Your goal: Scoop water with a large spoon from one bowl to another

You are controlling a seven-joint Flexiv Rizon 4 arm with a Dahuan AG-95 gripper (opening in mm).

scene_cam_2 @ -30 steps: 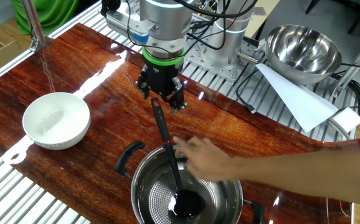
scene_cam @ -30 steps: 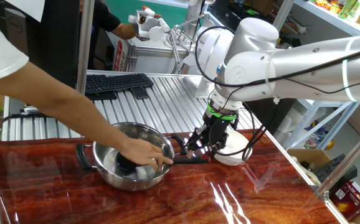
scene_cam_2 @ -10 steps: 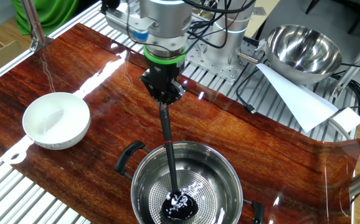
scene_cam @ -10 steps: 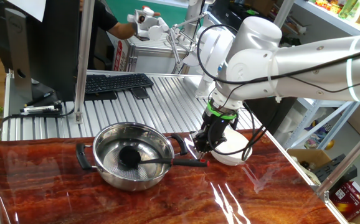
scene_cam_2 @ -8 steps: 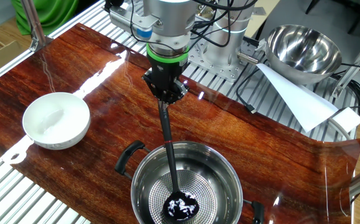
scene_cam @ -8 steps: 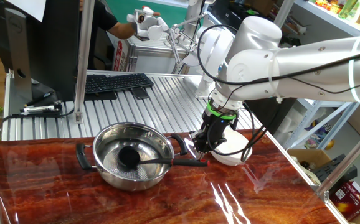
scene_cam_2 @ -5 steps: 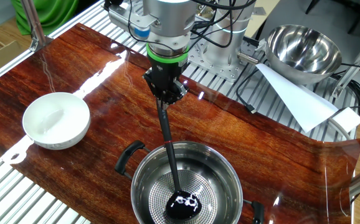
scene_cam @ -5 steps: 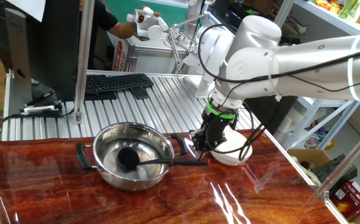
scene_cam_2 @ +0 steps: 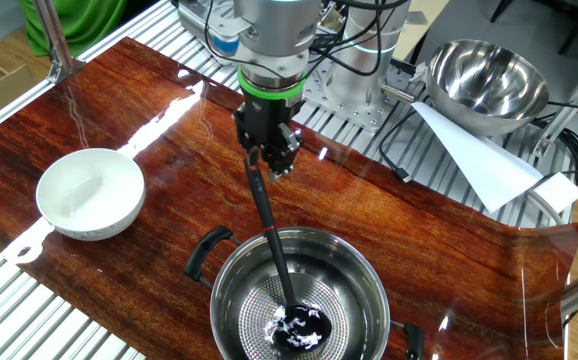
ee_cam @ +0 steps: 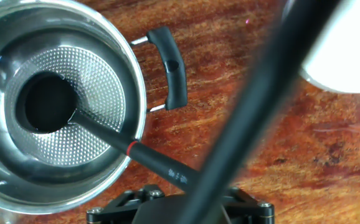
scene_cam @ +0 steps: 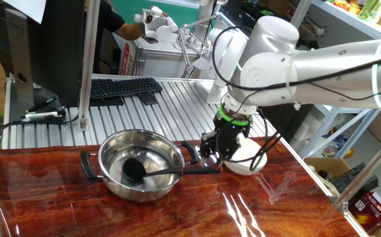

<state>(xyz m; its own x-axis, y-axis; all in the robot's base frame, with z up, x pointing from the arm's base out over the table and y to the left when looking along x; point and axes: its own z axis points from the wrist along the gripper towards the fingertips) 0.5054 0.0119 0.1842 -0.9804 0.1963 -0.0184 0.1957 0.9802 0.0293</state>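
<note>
The steel pot (scene_cam: 119, 189) with two black handles stands on the wooden tabletop. The black ladle's cup (scene_cam: 133, 170) rests on its dotted bottom, with the long handle (scene_cam_2: 268, 228) sloping out over the rim. My gripper (scene_cam: 211, 158) is shut on the handle's far end, just beyond the pot's right handle. The other fixed view shows the gripper (scene_cam_2: 267, 165) behind the pot (scene_cam_2: 231, 300), with glints of water in the ladle's cup (scene_cam_2: 299, 326). The white bowl (scene_cam_2: 91, 192) stands apart; in one fixed view the bowl (scene_cam: 248, 160) is right behind the gripper. In the hand view the ladle (ee_cam: 46, 102) lies in the pot (ee_cam: 132, 74) and the bowl (ee_cam: 348, 59) is at top right.
A second steel bowl (scene_cam_2: 487, 82) and a white sheet (scene_cam_2: 481, 162) lie on the metal rack behind the table. A keyboard (scene_cam: 123, 87) sits on the rack. A blurred dark cable (ee_cam: 258, 102) crosses the hand view. The wooden top ends at slatted rails on both sides.
The person's hand has left the pot. My gripper has closed on the ladle handle, then turned a little; the cup has shifted slightly on the pot's bottom.
</note>
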